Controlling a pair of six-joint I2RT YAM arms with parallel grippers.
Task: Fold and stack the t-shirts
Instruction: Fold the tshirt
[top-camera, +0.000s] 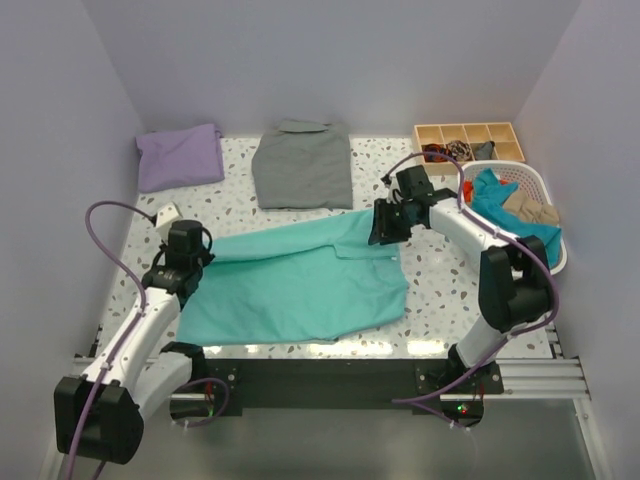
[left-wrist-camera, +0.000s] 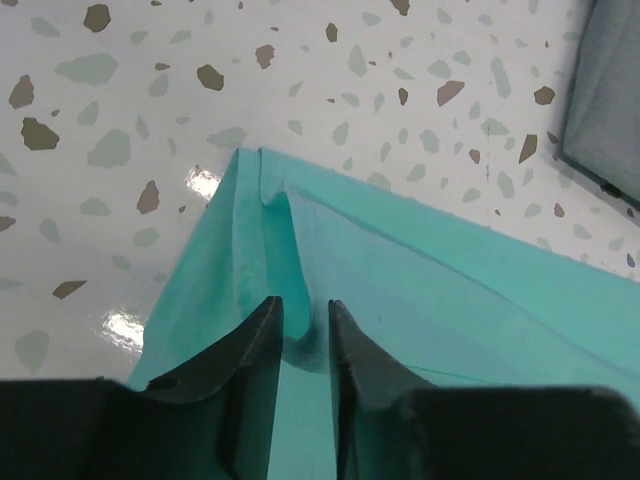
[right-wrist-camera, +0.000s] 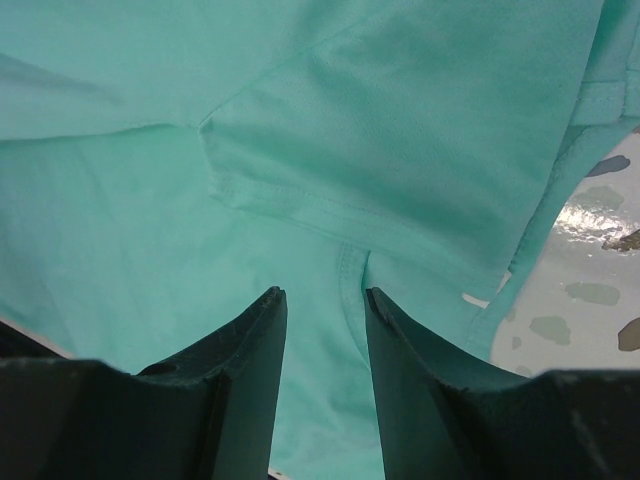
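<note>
The turquoise-green short-sleeved cloth t-shirt lies spread in the middle of the speckled white terrazzo table, its upper edge turned in along a slanting line, so by my reading it is only at its first fold. The left gripper is at the shirt's left corner, its fingers drawn close with a raised ridge of the turquoise cloth pinched between them. The right gripper sits low over the sleeve and shoulder seam at the shirt's right end, its fingers a narrow gap apart with cloth showing between; whether it truly grips, I cannot tell. Behind, near the back wall, a lavender-purple folded shirt and a grey folded shirt lie apart, each looking finished but not yet stacked. At the right, a white plastic laundry basket holds more crumpled garments. Most of the work seems left: finishing this shirt, the basket's contents, and the stacking
</note>
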